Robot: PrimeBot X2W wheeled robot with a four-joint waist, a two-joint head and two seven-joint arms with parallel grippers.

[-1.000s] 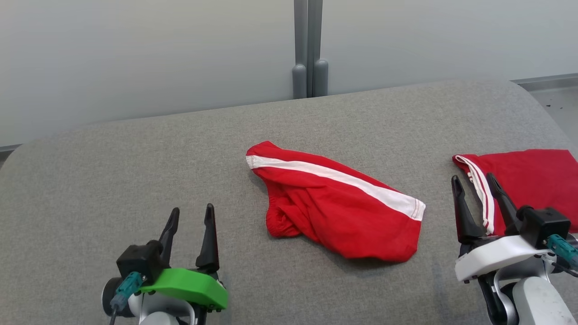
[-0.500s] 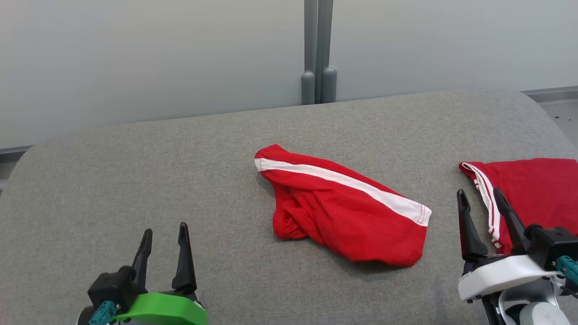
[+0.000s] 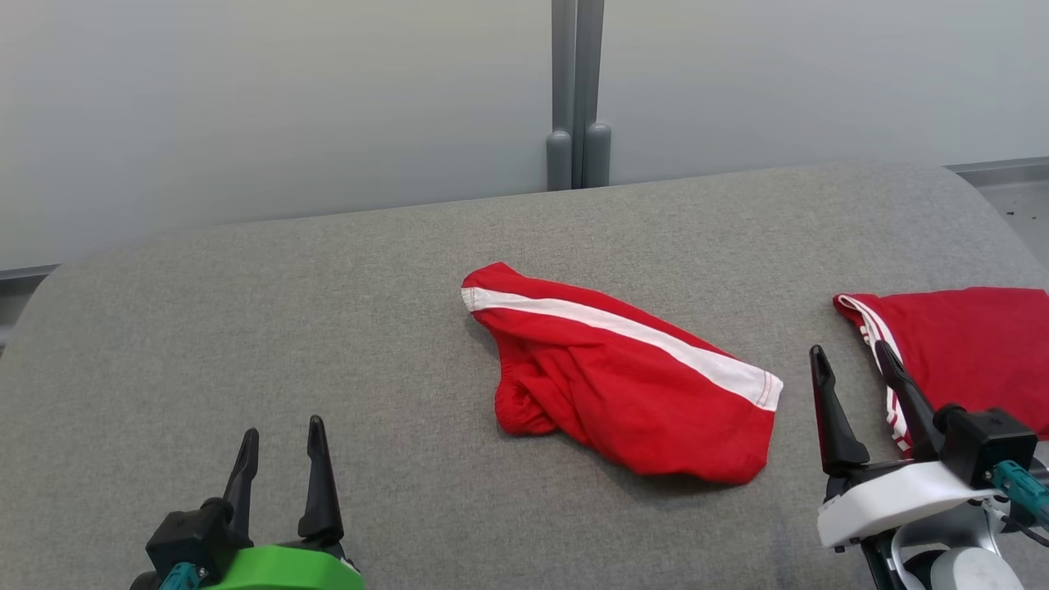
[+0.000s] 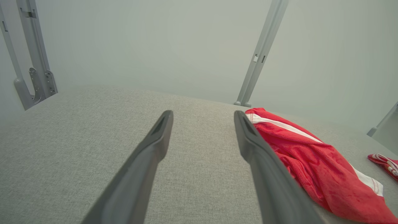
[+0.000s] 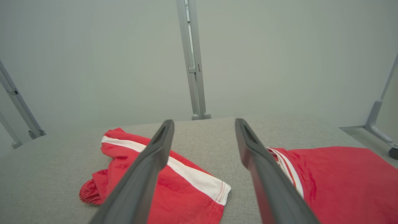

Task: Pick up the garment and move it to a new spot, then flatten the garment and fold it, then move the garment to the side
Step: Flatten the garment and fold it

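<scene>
Nearest, the left gripper and right gripper sit at the near edge of the grey padded surface, both spread wide and holding nothing. Beyond and between them, the crumpled red garment lies mid-surface. A second red garment lies flat just behind the right gripper. Farthest, a grey post.

Bare tabletop leftward (garment central)
</scene>
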